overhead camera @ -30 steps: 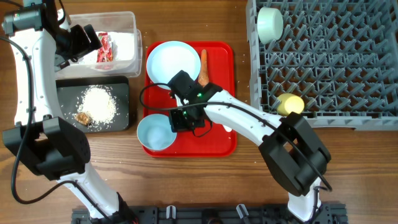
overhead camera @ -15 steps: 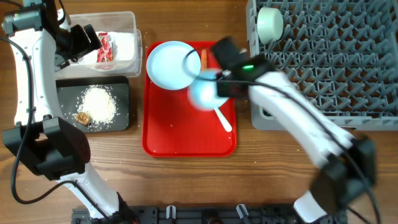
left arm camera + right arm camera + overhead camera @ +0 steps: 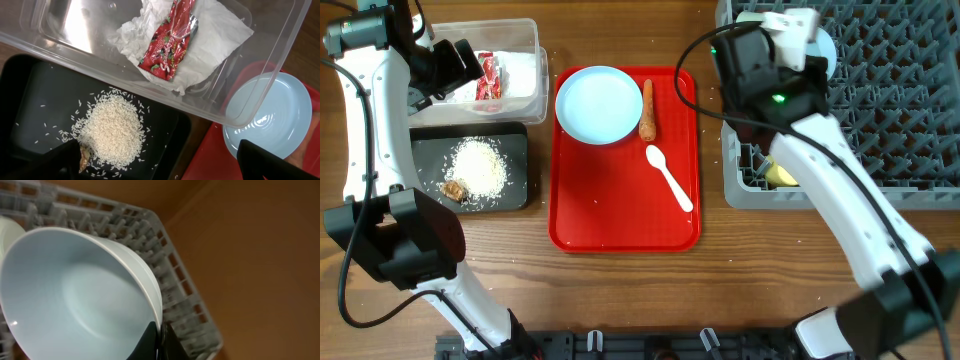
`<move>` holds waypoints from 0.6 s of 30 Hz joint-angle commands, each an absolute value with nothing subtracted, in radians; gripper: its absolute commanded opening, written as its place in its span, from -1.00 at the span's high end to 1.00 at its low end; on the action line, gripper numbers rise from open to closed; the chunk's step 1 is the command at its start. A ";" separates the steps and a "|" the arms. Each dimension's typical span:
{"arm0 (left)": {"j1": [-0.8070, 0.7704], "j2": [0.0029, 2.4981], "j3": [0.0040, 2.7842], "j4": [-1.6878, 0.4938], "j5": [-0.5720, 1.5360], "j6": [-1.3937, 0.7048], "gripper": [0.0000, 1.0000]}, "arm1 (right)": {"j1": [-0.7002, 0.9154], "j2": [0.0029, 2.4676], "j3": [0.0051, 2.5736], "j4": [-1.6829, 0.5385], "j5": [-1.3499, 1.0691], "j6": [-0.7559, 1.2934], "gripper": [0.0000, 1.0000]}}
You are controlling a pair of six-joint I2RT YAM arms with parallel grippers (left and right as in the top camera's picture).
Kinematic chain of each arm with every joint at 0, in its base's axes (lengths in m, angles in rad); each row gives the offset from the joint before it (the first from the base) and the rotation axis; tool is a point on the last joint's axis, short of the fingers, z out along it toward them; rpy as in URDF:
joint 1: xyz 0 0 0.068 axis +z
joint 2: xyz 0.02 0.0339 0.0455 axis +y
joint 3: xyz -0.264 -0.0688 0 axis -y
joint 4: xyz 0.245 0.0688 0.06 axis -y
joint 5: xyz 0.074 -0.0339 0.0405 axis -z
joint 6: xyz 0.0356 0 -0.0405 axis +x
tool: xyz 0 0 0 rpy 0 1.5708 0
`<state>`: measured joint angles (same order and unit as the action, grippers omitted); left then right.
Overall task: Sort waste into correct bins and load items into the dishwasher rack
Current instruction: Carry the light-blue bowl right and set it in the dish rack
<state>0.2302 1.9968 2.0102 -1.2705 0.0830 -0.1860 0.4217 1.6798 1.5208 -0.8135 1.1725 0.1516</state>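
My right gripper (image 3: 800, 40) is shut on the rim of the pale blue bowl (image 3: 826, 48) and holds it tilted over the far left corner of the grey dishwasher rack (image 3: 880, 120). The right wrist view shows the fingers (image 3: 160, 339) pinching the bowl (image 3: 75, 295) above the rack's pegs (image 3: 175, 280). The yellow cup (image 3: 782, 176) lies in the rack, partly behind my arm. The pale blue plate (image 3: 598, 104), carrot (image 3: 647, 110) and white spoon (image 3: 670, 178) lie on the red tray (image 3: 610, 215). My left gripper (image 3: 448, 65) hovers open and empty (image 3: 160, 167) over the clear tub (image 3: 60, 47).
The wrapper paper (image 3: 172, 37) lies in the clear tub (image 3: 520, 30). The rice (image 3: 112, 132) and the brown scrap (image 3: 85, 157) lie in the black tray (image 3: 515, 140). A pale rim at the left edge of the right wrist view (image 3: 7, 232) may be the mint-green bowl.
My right gripper lifted the pale blue bowl off the red tray and carried it right and back to above the rack's far left corner. The left arm has not moved.
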 commanded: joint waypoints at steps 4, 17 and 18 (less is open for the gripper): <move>0.227 1.981 2.026 -1.267 0.085 -0.195 -1.00 | 0.421 1.865 1.512 -0.756 1.270 -0.147 0.91; 0.227 1.981 2.026 -1.267 0.085 -0.195 -1.00 | 0.421 1.941 1.480 -0.821 1.227 -0.138 0.91; 0.227 1.981 2.026 -1.267 0.084 -0.195 -0.99 | 0.423 1.941 1.480 -0.818 1.226 -0.123 0.92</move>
